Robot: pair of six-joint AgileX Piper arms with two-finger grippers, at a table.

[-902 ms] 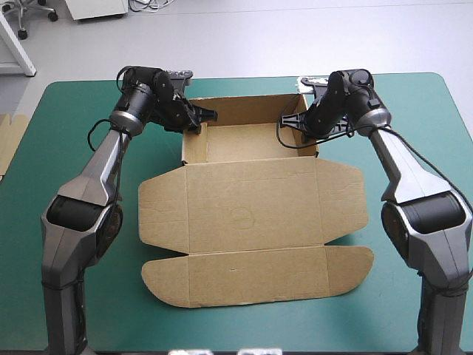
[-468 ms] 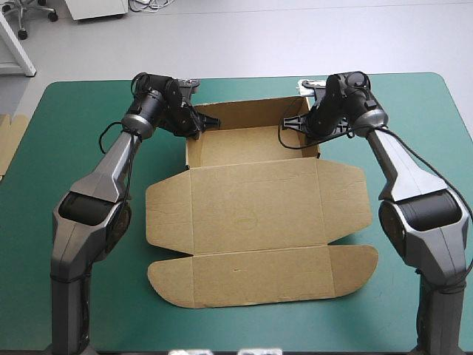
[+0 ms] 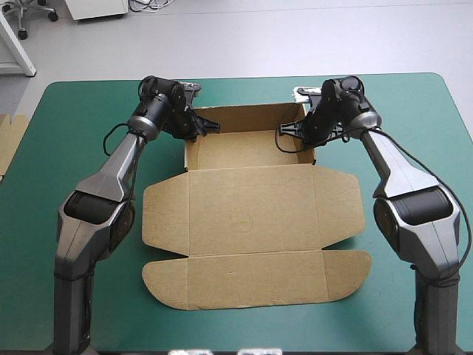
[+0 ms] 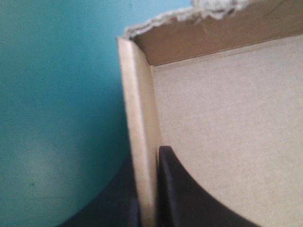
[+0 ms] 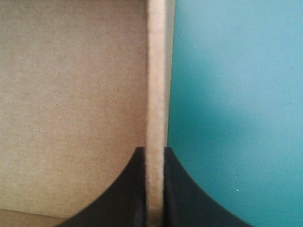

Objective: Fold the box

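Left hand (image 3: 213,127) and right hand (image 3: 282,127) each pinch a wall of the box (image 3: 251,214), upper middle; hold both walls straight.

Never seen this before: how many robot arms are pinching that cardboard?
2. The left gripper pinches the left side wall of the brown cardboard box between its black curved fingers; the right gripper pinches the right side wall.

The left arm (image 3: 118,159) and right arm (image 3: 392,164) are shiny silver-grey with black bands at the bends and black wrists. Their fingers (image 4: 189,198) are black, broad and curved like fins
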